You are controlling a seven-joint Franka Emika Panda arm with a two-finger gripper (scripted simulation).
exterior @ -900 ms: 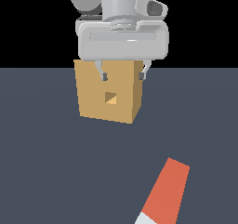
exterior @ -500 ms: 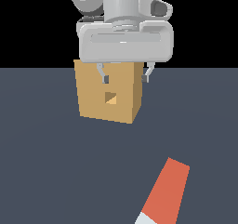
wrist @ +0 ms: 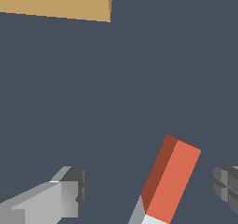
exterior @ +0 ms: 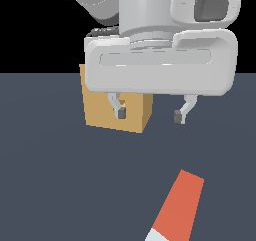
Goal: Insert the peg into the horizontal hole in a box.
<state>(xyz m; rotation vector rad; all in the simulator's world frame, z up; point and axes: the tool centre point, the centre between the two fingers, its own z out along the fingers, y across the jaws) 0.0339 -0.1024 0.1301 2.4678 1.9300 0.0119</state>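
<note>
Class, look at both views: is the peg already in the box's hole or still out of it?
Out. The peg lies flat on the floor, well apart from the box, with the open end effector hovering empty.

Orange-red and pale peg [exterior: 179, 207], tan box [exterior: 102, 112], white-grey gripper [exterior: 149, 115].

Setting: a simulator's rendered scene, not a real room
Floor: a flat, uniform slate-grey plane [exterior: 50, 185] fills the lower part of the exterior view, without texture
Background: plain black band [exterior: 30, 30] across the upper frame
Objects: untextured flat-shaded shapes, such as the tan box [exterior: 100, 110] at centre left
</note>
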